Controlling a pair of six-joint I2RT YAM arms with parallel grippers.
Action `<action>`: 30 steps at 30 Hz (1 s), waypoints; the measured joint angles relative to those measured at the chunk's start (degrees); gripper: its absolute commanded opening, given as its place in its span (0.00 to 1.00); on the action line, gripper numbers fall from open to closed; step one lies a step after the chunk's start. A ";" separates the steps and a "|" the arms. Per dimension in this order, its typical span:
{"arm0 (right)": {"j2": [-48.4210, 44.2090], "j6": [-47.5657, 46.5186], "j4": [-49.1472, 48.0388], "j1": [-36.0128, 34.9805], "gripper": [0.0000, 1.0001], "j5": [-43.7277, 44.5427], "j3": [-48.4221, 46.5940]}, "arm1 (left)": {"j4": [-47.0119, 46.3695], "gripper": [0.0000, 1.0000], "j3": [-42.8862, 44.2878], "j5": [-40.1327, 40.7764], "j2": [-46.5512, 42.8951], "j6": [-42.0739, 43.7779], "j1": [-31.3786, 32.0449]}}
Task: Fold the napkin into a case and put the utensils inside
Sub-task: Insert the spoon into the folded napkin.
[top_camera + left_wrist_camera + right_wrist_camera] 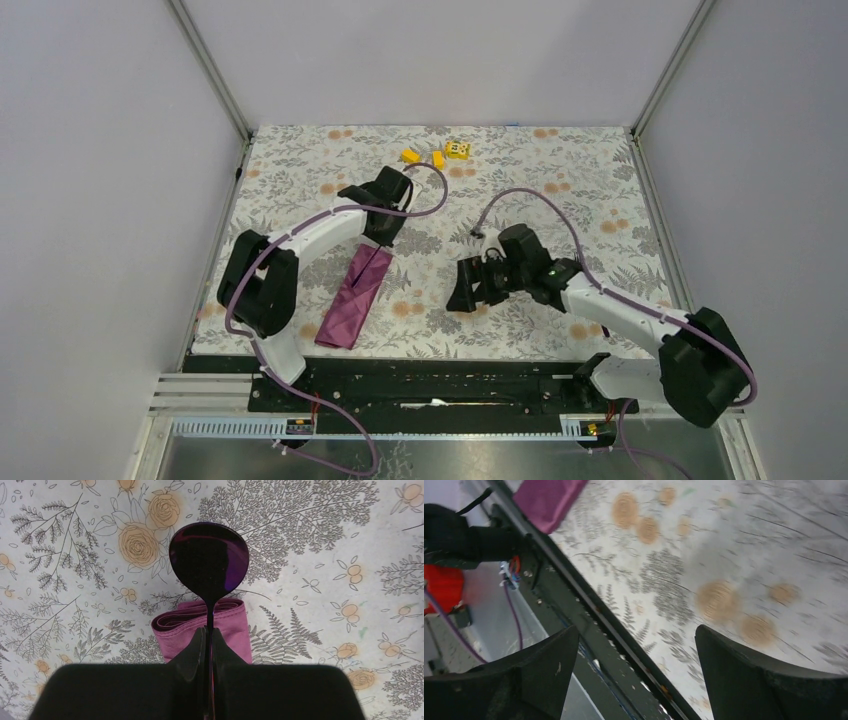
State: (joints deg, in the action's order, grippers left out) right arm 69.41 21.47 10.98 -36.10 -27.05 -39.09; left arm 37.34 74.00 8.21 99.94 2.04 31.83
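spoon (209,560): handle pinched in closed left gripper (209,632), bowl outward, held above open mouth of case (232,622), probably lined up for insertion. case: folded, lying near-left on worktop (560,190). right gripper (636,640): spread wide, empty, well apart.

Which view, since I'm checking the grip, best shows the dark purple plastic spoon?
Left wrist: the dark purple plastic spoon sits centred, handle pinched in the shut left gripper. Top external: I cannot make it out. Right wrist: absent.
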 measured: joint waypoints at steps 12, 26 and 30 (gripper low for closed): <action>28.30 14.82 -47.84 -14.16 0.00 -4.76 0.68 | -3.30 0.00 -3.34 -1.31 0.28 -0.13 -1.92; 48.48 24.13 -70.97 -19.23 0.00 7.98 -8.48 | -6.32 0.00 -9.42 -2.25 -0.20 -0.72 -2.27; 50.21 25.11 -73.22 -19.41 0.00 12.24 -8.72 | -6.32 0.00 -10.14 -2.43 -0.46 -1.07 -2.32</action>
State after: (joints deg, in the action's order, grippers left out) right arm 119.61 46.59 -62.24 -55.51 -14.81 -47.81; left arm 31.03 63.86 5.78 99.48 0.97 29.52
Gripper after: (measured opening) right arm 0.014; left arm 0.016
